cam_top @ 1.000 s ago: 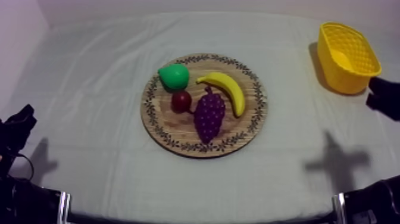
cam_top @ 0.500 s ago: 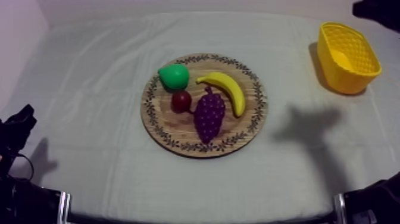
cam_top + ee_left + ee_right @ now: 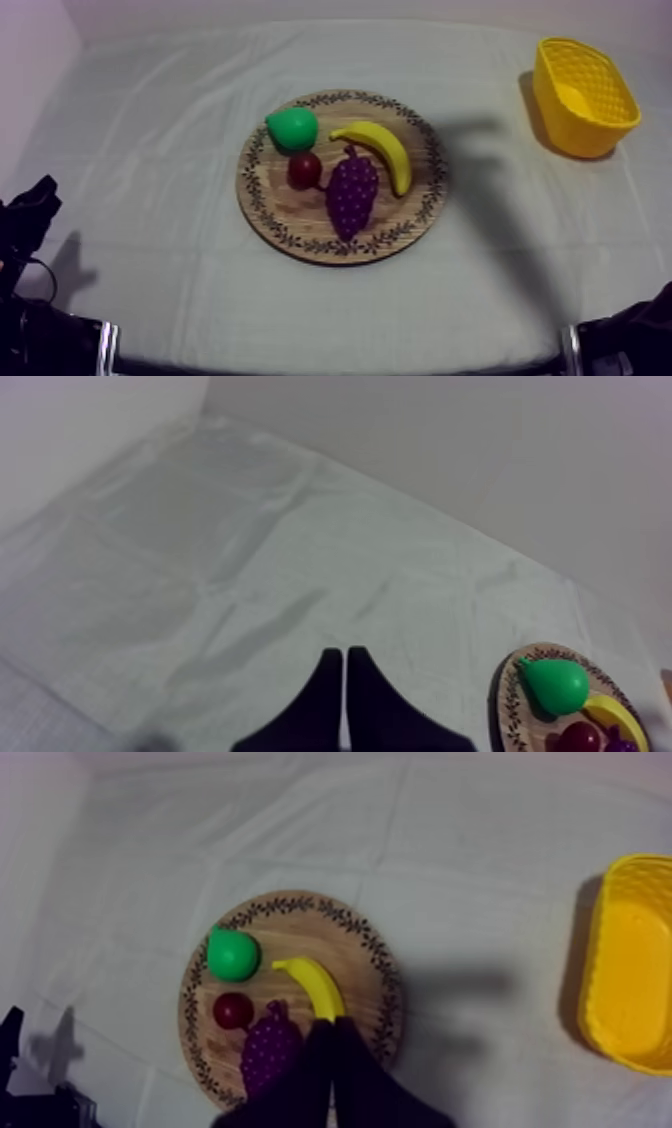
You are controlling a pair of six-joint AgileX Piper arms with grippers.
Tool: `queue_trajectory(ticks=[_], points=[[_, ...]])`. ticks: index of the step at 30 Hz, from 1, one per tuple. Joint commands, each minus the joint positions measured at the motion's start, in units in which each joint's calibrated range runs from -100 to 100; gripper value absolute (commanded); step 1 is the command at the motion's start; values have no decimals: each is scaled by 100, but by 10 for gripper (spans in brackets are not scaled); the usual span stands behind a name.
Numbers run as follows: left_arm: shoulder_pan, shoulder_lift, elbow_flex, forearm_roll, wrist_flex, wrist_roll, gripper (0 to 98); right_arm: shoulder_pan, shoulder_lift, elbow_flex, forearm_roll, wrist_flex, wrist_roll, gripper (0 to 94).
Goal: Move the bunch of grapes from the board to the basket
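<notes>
Top view: grapes [image 3: 352,193] lie on patterned board [image 3: 280,215].

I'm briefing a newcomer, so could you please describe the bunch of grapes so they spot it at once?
Find the round wooden board with the patterned rim in the middle of the table. The bunch of grapes lies on it, between the small red fruit and the banana. It is the only purple, bumpy fruit there.
</notes>
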Motion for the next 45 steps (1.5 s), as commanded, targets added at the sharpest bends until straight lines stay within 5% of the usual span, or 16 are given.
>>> queue_trajectory(ticks=[1,19,23,27,32,45], points=[[-3,5,0,1,-1,0,1,-114,499,-159,33,50,-130,4],[-3,5,0,1,-1,1,1,-1268,1325,652,215,-574,-894,69],[-3,5,0,1,-1,1,1,-1473,1406,818,287,-638,-1088,265],[-3,5,0,1,-1,1,1,-1658,1378,1063,373,-789,-1316,602],[-3,5,0,1,-1,1,1,-1746,1516,1042,312,-773,-1434,838],[-3,5,0,1,-1,1,1,-1839,2657,810,320,-1101,-1650,920]])
